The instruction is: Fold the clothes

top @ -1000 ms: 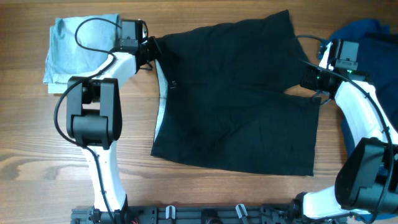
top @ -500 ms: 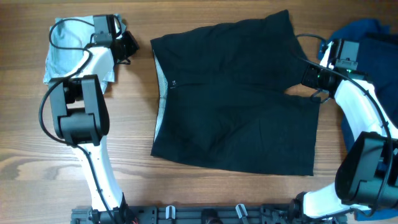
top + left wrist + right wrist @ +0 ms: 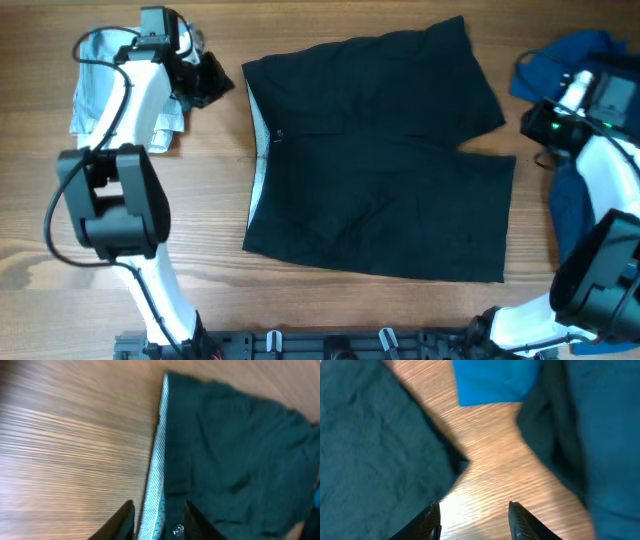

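**Figure.** Black shorts (image 3: 380, 170) lie spread flat and unfolded on the table (image 3: 60, 250), between the two pincers. The garment's long axis runs from the whitish waistband (image 3: 256, 160), on the side of the left pincer (image 3: 159, 521), to the two leg hems, on the side of the right pincer (image 3: 474, 520). The waistband edge itself runs crosswise to that axis.

*Left pincer:* the fingers are spread with nothing between them (in its wrist view the waistband strip runs away ahead from between the fingertips, with the black cloth off to one side). From overhead it stands near the far waistband corner, apart from the cloth. The pale blue garment (image 3: 95, 95) lies on its outer side.

*Right pincer:* the fingers are likewise spread and empty, with bare wood beneath. The black hem and the notch between the legs lie ahead and to one side of it. The dark blue garments (image 3: 570, 50) lie ahead and to the other side.

Neither pincer touches the shorts. The two stand about equally near, each to its own end (left to waistband, right to hems). A fold along the long axis, leg onto leg, would therefore probably call for both at once, each taking the far corner on its side. A fold across the axis could fall to one arm alone. No fold is yet made.
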Robot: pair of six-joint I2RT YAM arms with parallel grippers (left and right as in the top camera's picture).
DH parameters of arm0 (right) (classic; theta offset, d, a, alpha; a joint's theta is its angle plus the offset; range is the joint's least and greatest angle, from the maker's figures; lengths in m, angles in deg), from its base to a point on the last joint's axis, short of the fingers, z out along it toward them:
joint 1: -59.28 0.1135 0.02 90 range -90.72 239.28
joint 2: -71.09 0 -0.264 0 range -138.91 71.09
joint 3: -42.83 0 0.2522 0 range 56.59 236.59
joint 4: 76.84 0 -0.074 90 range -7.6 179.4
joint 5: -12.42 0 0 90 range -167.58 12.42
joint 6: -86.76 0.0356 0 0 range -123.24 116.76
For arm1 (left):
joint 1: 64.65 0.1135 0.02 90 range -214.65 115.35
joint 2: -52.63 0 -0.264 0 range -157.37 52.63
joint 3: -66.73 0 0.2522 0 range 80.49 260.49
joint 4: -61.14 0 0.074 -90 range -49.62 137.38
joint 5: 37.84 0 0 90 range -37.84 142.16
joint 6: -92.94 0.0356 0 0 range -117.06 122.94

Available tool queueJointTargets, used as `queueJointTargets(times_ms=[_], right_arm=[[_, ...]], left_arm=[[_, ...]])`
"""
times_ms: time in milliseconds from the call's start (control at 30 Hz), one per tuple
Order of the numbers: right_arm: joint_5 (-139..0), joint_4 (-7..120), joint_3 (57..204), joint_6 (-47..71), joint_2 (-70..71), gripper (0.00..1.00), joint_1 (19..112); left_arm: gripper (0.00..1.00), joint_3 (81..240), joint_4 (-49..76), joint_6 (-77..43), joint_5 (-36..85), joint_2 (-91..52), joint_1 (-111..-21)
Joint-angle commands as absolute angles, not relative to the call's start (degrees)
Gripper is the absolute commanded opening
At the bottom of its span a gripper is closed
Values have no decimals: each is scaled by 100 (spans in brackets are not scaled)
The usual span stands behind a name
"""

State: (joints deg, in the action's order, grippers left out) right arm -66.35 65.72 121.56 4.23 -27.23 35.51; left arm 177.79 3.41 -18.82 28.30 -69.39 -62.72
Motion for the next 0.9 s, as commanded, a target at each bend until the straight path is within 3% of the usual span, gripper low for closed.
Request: queueJointTargets(times_ms=[0, 200, 333, 400, 567, 733, 867], right_arm=[[-5988, 6574, 12173, 139, -2880, 45, 3396], [-5923, 6706, 12173, -362, -3313, 46, 3433], [-5438, 6762, 12173, -475, -3669, 13, 3435], [-5075, 6688, 12173, -576, -3706, 4, 3435], [-4926, 6526, 12201, -609, -3562, 4, 3457], [-3586, 5864, 12315, -100, -2878, 4, 3459], [-3894, 4894, 12300, -17, -2622, 4, 3602]], left_arm=[[34, 17799, 302, -1675, 2256, -7249, -6368], [33, 17799, 385, -1672, 2260, -7276, -6596], [33, 17799, 531, -1672, 2264, -7278, -6849], [33, 17799, 617, -1672, 2266, -7278, -6998], [34, 17799, 656, -1675, 2774, -7278, -7284], [34, 17799, 667, -1677, 3038, -7278, -7367], [34, 17799, 695, -1681, 3038, -7278, -7365]])
